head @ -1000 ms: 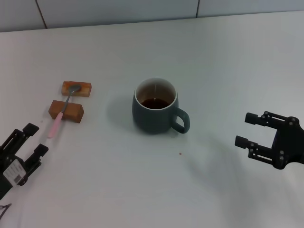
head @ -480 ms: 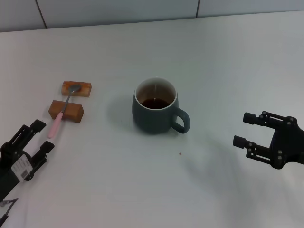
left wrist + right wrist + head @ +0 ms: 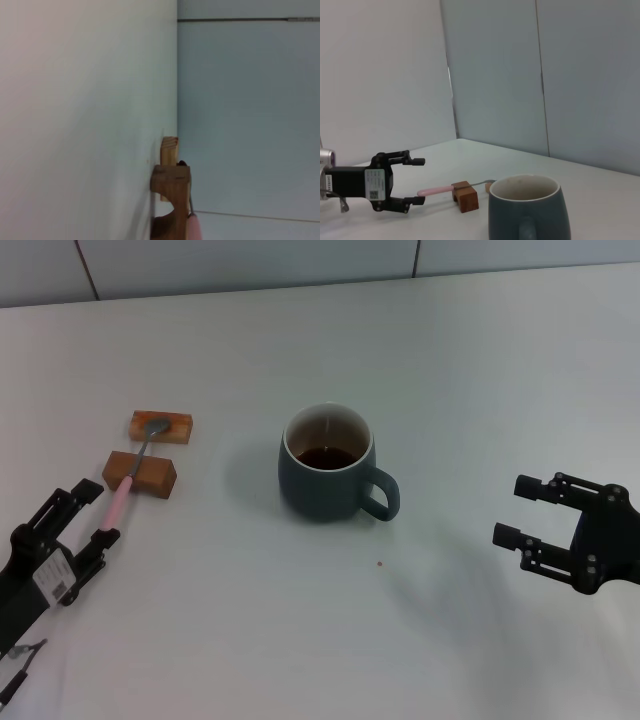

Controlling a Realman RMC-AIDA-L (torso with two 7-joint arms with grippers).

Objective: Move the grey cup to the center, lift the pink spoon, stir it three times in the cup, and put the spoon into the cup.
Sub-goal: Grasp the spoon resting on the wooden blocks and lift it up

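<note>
The grey cup [image 3: 328, 475] stands mid-table with dark liquid inside and its handle toward the right; the right wrist view shows the cup [image 3: 529, 212] close up. The pink spoon [image 3: 120, 495] lies across two brown blocks, its metal bowl on the far one. My left gripper [image 3: 98, 513] is open at the handle's free end, which sits between the fingers, close to the nearer one. The right wrist view shows that left gripper [image 3: 418, 181] and the spoon [image 3: 436, 190] from the side. My right gripper [image 3: 516, 512] hovers open, well right of the cup.
Two brown blocks [image 3: 141, 472] [image 3: 162, 426] prop the spoon at the table's left; the left wrist view shows the blocks [image 3: 171, 180] edge-on. A grey panelled wall [image 3: 250, 260] runs behind the white table [image 3: 450, 370]. A small dark speck [image 3: 379, 563] lies before the cup.
My left gripper has advanced toward the spoon until its open fingers straddle the end of the pink handle. The right gripper has hardly shifted. Cup and spoon have stayed put.
</note>
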